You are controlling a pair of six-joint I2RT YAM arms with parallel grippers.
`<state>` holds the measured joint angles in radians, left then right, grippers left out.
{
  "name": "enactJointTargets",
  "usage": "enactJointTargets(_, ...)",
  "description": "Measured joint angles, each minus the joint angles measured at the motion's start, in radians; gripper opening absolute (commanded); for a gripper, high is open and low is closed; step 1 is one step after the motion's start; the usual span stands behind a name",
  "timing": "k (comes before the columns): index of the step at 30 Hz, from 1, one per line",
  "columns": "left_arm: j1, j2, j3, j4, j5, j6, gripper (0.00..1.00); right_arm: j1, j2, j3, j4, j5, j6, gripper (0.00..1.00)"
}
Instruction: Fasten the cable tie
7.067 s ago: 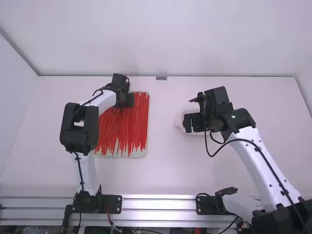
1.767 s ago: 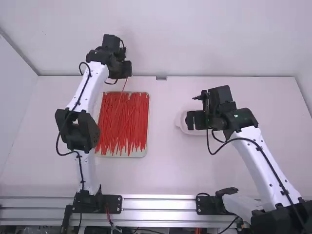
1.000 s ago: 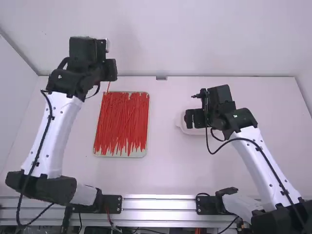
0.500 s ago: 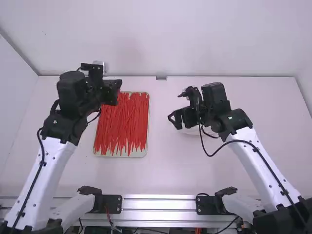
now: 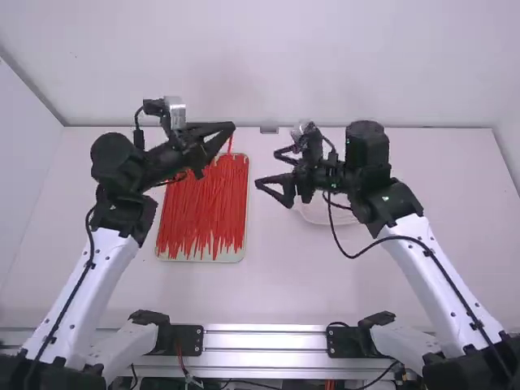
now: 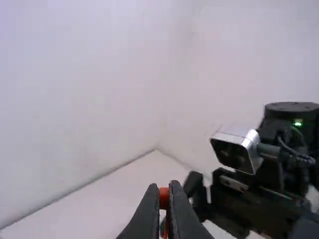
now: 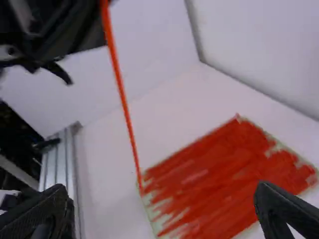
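My left gripper is pressed together on one red cable tie, holding it above the 12 o'clock end of the pile of red ties. My right gripper sits at 3 o'clock from it and faces it, fingers spread wide, touching nothing.

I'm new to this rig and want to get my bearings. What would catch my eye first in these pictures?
The bright red pile of cable ties on a board at the left of the table stands out first. Above its far edge the left gripper is shut on one hanging red cable tie, and the open right gripper faces it.
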<state>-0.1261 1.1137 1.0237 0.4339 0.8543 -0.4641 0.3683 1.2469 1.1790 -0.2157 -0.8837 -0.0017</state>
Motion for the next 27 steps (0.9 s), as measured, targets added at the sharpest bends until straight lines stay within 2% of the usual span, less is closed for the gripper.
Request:
enactJointTargets(5, -0.009, 0.037, -0.034, 0.235, 0.068, -0.169, 0.02, 0.003, 0.000, 0.000, 0.119, -0.102, 0.002, 0.99)
enactJointTargets(12, -0.054, 0.069, -0.056, 0.445, 0.088, -0.338, 0.02, 0.039, 0.000, 0.000, 0.245, -0.158, 0.029, 0.96)
enactJointTargets(15, -0.073, 0.082, -0.056, 0.511, 0.089, -0.403, 0.02, 0.050, 0.000, 0.000, 0.285, -0.170, 0.035, 0.79)
enactJointTargets(18, -0.077, 0.083, -0.056, 0.521, 0.085, -0.439, 0.02, 0.055, 0.000, 0.000, 0.300, -0.177, 0.048, 0.68)
enactJointTargets(23, -0.082, 0.084, -0.056, 0.557, 0.069, -0.476, 0.02, 0.054, 0.000, 0.000, 0.302, -0.180, 0.055, 0.63)
enactJointTargets(25, -0.091, 0.084, -0.056, 0.577, 0.051, -0.491, 0.02, 0.054, 0.000, 0.000, 0.314, -0.181, 0.070, 0.47)
enactJointTargets(26, -0.091, 0.084, -0.056, 0.577, 0.050, -0.491, 0.02, 0.054, 0.000, 0.000, 0.314, -0.181, 0.070, 0.45)
enactJointTargets(27, -0.098, 0.084, -0.056, 0.579, 0.040, -0.497, 0.02, 0.054, 0.000, 0.000, 0.319, -0.181, 0.076, 0.39)
